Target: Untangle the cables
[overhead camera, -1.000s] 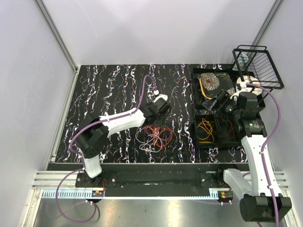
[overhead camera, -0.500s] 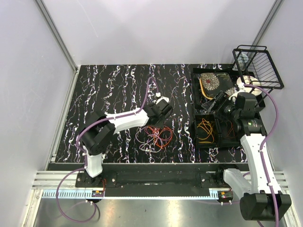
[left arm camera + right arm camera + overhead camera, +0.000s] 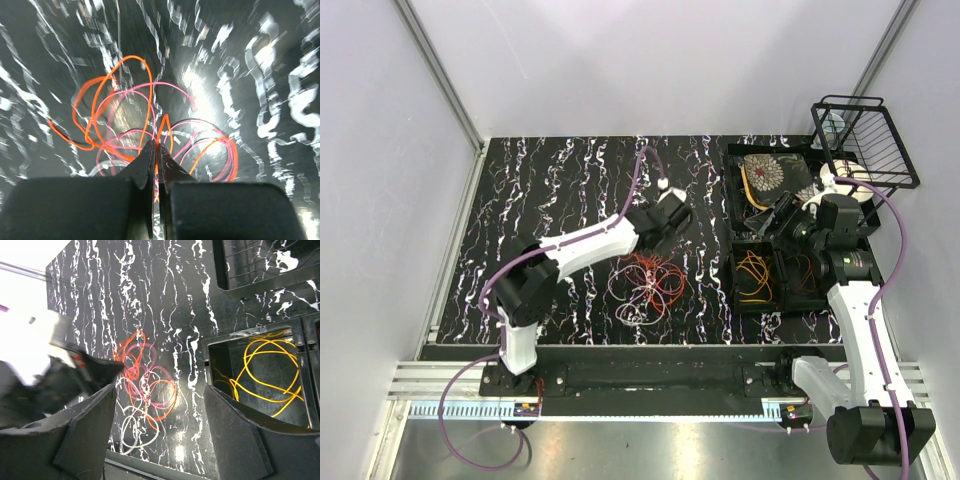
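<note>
The cables [image 3: 645, 282] lie in a tangle of orange, pink and pale loops on the black marbled table [image 3: 550, 190]. In the left wrist view my left gripper [image 3: 156, 146] is shut on an orange cable [image 3: 165, 125] that runs up between its fingertips, with pink loops [image 3: 170, 90] spread behind it. From above, the left gripper [image 3: 648, 250] sits at the tangle's far edge. My right gripper [image 3: 780, 215] hangs open over the black trays, holding nothing. Its wrist view looks down on the tangle [image 3: 145, 385] from a distance.
A black bin [image 3: 735, 285] right of the tangle holds a yellow cable [image 3: 753, 277]; a second bin beside it holds a red one [image 3: 805, 270]. A black tray [image 3: 732, 170] lies beyond them. A wire basket [image 3: 865, 140] stands at the far right.
My left gripper has closed on the orange cable and shifted slightly farther from the near edge. The tangle has stretched a little toward it. The right arm has barely moved.
</note>
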`<state>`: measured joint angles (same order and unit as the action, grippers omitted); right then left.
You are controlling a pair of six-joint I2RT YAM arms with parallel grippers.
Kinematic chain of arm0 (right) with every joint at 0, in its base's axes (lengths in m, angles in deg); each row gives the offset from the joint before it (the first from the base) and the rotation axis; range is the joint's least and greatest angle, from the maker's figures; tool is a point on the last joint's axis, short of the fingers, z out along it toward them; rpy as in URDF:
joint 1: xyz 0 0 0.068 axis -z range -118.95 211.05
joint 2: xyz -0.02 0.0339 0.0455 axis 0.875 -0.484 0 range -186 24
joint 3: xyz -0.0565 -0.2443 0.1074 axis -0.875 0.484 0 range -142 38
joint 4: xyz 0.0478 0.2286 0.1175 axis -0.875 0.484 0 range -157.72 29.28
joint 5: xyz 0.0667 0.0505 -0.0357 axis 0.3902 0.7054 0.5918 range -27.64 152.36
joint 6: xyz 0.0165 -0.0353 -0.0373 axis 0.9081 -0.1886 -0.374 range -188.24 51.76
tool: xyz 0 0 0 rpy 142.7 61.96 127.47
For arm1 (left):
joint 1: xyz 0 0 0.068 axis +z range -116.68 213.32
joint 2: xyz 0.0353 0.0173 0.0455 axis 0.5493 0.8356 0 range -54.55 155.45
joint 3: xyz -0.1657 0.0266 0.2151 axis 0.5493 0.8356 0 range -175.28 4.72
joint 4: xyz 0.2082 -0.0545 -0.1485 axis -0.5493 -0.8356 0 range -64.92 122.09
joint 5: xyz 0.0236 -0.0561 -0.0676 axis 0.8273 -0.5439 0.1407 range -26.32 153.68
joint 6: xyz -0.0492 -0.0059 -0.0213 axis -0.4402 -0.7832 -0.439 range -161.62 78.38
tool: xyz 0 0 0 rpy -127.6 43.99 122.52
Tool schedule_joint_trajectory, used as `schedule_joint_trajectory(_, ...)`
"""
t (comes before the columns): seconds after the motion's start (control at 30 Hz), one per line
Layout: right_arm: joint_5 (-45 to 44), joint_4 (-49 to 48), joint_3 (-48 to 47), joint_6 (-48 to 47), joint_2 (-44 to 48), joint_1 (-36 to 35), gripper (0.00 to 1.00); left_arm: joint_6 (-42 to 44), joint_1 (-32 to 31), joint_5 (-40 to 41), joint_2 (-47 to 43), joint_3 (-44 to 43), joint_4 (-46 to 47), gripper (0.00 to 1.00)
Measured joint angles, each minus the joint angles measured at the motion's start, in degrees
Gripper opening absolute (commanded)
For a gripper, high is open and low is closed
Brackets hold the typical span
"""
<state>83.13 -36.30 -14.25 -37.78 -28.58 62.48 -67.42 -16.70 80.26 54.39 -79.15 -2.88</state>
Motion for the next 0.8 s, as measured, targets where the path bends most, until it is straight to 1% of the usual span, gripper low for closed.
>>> schedule_joint_trajectory(0.1, 0.70, -0.20, 0.00, 0.11, 0.07, 0.00, 0.77, 1.92, 0.24, 1.81, -0.70, -6.32, -4.04, 0.00)
schedule_joint_trajectory(0.23, 1.60, -0.28, 0.00, 0.66, 0.59, 0.00, 0.76, 5.68, 0.81, 4.76, -3.08, -17.66, -11.30, 0.00)
schedule_joint_trajectory(0.4, 2.62, -0.20, 0.00, 1.07, 2.29, 0.00, 0.76, 11.08, 1.14, 9.03, -4.11, -42.38, -19.71, 0.00)
schedule_joint_trajectory(0.47, 2.75, -0.04, 0.00, 1.14, 2.99, 0.00, 0.76, 12.26, 1.14, 10.12, -5.55, -49.42, -20.63, 0.00)
schedule_joint_trajectory(0.5, 2.80, 0.00, 0.00, 1.25, 3.32, 0.00, 0.76, 12.74, 1.14, 10.45, -7.82, -50.95, -20.50, 0.00)
schedule_joint_trajectory(0.53, 2.80, 0.00, 0.00, 1.36, 3.65, 0.00, 0.76, 13.05, 1.14, 10.58, -10.82, -50.45, -20.13, 0.01)
schedule_joint_trajectory(0.6, 2.89, 0.04, 0.00, 1.55, 4.09, 0.00, 0.76, 13.55, 1.14, 10.93, -18.14, -45.00, -17.49, 0.03)
schedule_joint_trajectory(0.67, 2.97, 0.07, 0.00, 1.97, 4.33, 0.00, 0.75, 13.60, 1.14, 11.50, -27.23, -32.92, -12.35, 0.03)
schedule_joint_trajectory(0.73, 3.10, 0.02, 0.00, 2.40, 4.37, 0.00, 0.75, 12.94, 1.40, 12.13, -34.45, -21.64, -9.51, 0.00)
schedule_joint_trajectory(0.8, 3.45, 0.15, 0.00, 2.67, 4.42, 0.00, 0.75, 10.97, 2.73, 11.93, -36.74, -13.29, -8.07, 0.00)
